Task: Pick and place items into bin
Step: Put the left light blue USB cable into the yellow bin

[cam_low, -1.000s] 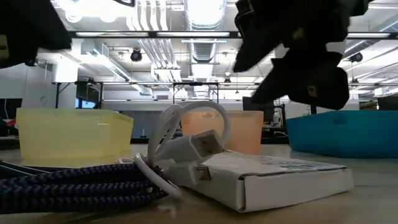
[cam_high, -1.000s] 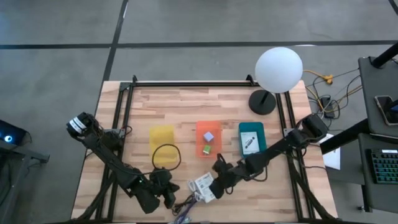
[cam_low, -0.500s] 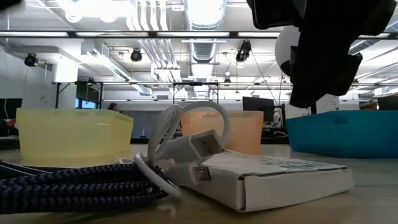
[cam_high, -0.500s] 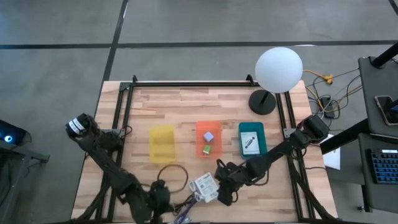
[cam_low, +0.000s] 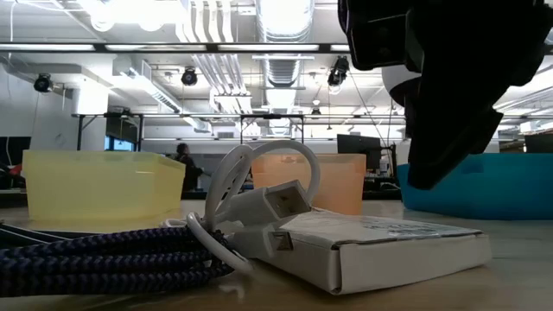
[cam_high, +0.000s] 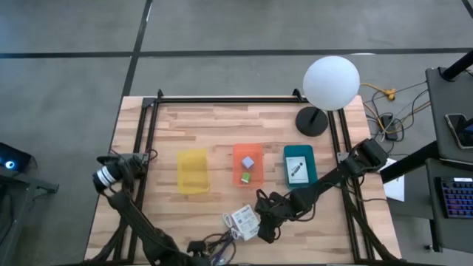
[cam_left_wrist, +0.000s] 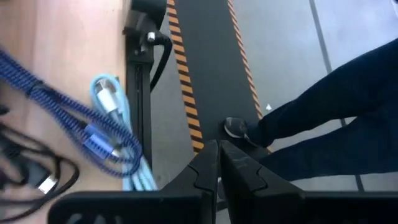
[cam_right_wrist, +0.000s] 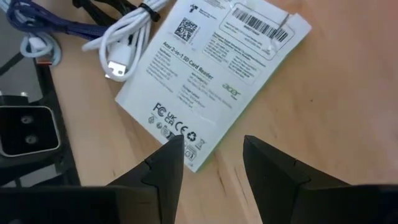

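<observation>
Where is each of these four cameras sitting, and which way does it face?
High view: above the wooden table, looking straight down on the yellow, orange and teal plastic bins; both dark arms show.
Low view: at tabletop height, looking level across at the flat white printed packet; the right arm hangs above it.
Left wrist view: past the shut left hand, over the table edge at floor and a person's leg.
Right wrist view: down past the right hand onto the packet.
Shared: packet and coiled white cable appear in the low and right wrist views.
</observation>
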